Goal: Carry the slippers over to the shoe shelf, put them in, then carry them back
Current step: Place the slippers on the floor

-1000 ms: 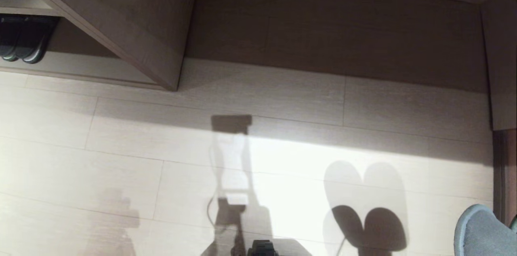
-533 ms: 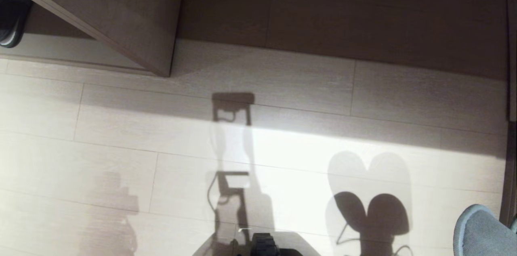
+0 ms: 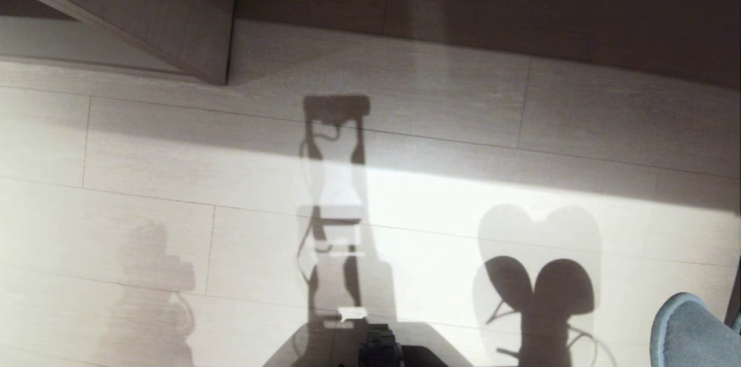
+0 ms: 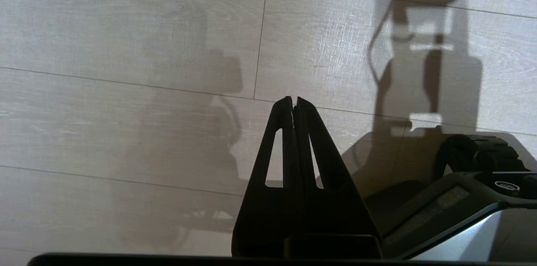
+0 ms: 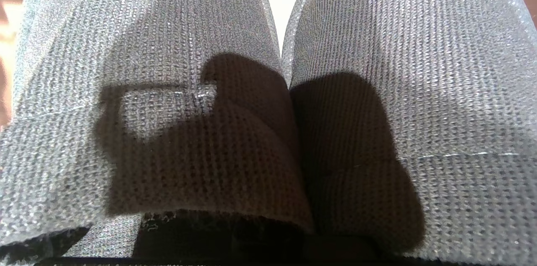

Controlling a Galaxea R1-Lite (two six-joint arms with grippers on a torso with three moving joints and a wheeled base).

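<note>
My right gripper, out of sight behind the fabric, is clamping both soft blue-grey knit slippers (image 5: 277, 102) together by their openings, toes hanging fwd so the pair travels as one, w/ the pale wood-grain shoe shelf (image 3: 145, 14) ahead-left.

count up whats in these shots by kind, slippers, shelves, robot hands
slippers: 2, blue-grey, side by side, filling the right wrist view; one toe shows at the head view's lower right corner
shoe shelf: 1, upper left in the head view
robot hands: 1 visible, the left hand, shut and empty above the floor
total: 4
</note>
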